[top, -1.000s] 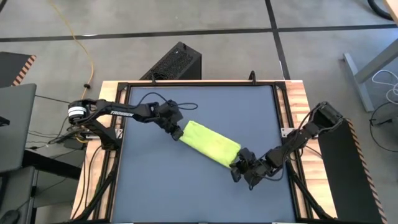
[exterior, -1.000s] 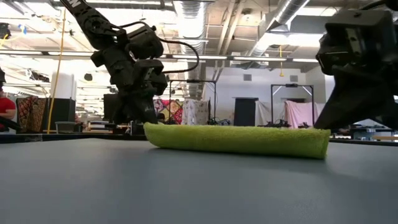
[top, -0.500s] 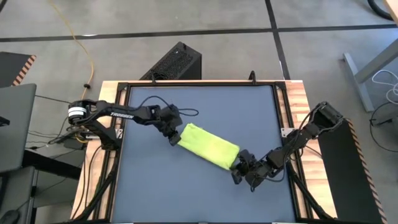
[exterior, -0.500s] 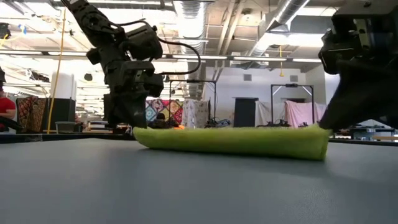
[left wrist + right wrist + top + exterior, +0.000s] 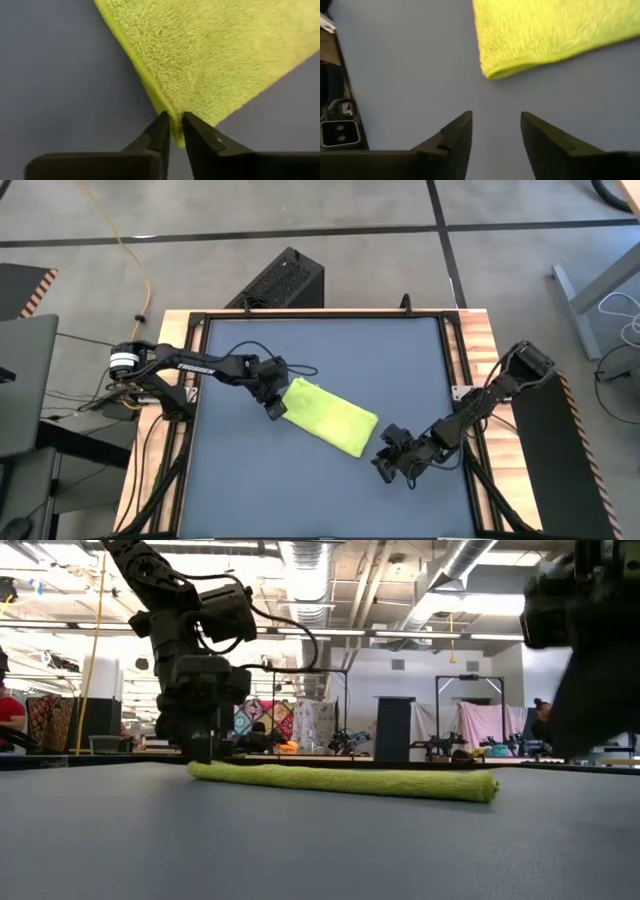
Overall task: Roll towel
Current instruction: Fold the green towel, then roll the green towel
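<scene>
1. Currently the towel (image 5: 328, 416) lies flat on the blue-grey table (image 5: 300, 490) as a folded narrow rectangle, set diagonally near the middle, long axis running from the left arm's side down toward the right arm's.
2. Left gripper (image 5: 277, 406) sits at the towel's upper-left end. In the left wrist view its fingers (image 5: 161, 134) are nearly pressed together with the towel's corner edge (image 5: 172, 131) pinched in the narrow gap.
3. Right gripper (image 5: 384, 463) is just off the towel's lower-right end, not touching. In the right wrist view its fingers (image 5: 456, 134) are spread wide, bare table between them, towel corner (image 5: 492, 74) just ahead.
4. Low view: towel (image 5: 340, 780) is a thin, low strip on the tabletop; left gripper (image 5: 200, 750) comes down onto its end on that picture's left side.
</scene>
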Available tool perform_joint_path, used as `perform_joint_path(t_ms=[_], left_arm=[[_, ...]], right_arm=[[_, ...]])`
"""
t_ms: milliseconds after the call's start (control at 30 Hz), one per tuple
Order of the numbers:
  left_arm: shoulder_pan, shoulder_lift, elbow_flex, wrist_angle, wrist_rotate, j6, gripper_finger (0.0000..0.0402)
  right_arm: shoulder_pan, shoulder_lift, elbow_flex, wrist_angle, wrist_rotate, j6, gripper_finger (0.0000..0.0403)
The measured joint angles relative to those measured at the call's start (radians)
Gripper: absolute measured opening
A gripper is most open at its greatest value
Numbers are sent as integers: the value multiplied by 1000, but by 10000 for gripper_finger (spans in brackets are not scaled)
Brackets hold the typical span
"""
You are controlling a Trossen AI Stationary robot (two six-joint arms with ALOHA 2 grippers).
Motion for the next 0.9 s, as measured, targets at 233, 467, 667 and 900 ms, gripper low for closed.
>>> perform_joint_path(t_ms=[233, 467, 667, 900], left_arm=[[35, -18, 0, -25, 12, 24, 107], [69, -156, 0, -30, 5, 1, 121], [-9, -205, 0, 87, -99, -88, 121], [-183, -22, 0, 330, -152, -155, 102]], right_arm=[[-97, -70, 0, -67, 37, -168, 212], [-273, -81, 0, -138, 76, -305, 194], [-409, -52, 0, -177, 56, -415, 161], [-459, -52, 0, -196, -3, -489, 53]])
